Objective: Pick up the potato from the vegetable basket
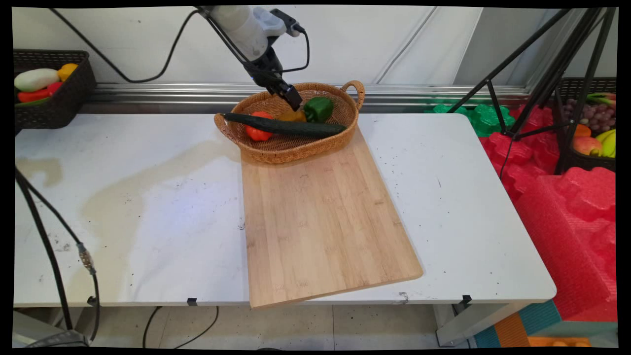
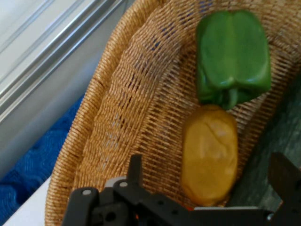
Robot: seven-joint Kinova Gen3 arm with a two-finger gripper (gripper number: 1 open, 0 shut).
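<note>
White table (image 1: 148, 197) — open tool (image 2: 209, 181) over smooth yellow potato (image 2: 209, 160) in basket (image 2: 117, 117).

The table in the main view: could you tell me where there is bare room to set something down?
The cutting board is bare from the wicker basket to the near edge. The white table lies bare on its left and on its right. The basket is crowded: cucumber, tomato, green pepper, a yellow piece, with the open end effector over them.
</note>
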